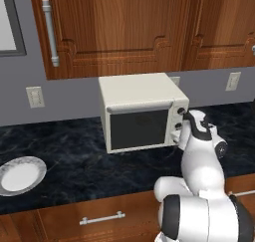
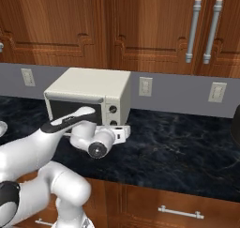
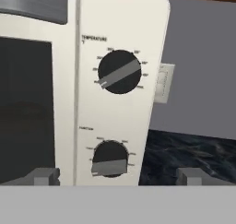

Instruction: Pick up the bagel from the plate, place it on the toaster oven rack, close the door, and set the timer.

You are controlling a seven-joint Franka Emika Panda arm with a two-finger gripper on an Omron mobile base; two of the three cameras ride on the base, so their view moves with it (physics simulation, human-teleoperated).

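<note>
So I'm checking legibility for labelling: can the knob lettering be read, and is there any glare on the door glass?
Hand view: the word over the top knob reads TEMPERATURE, its dial marks blur. Left base view: the door glass is flat dark, no glare; the knobs' print is too small.

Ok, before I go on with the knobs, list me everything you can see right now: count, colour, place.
toaster oven: one, cream-white, on the counter against the back wall
door: one, cream frame with dark glass, shut
knobs: dark, in a column on the oven's right front; two show in the hand view
plate: one, white with grey patterned rim, on the counter left of the oven, nothing on it
counter: dark marbled stone
wall outlets: light-coloured, on the grey wall
upper cabinets: brown wood, silver handles
lower drawers: brown wood, silver handles
fingers: two, dark grey, spread wide in front of the knob panel
</note>
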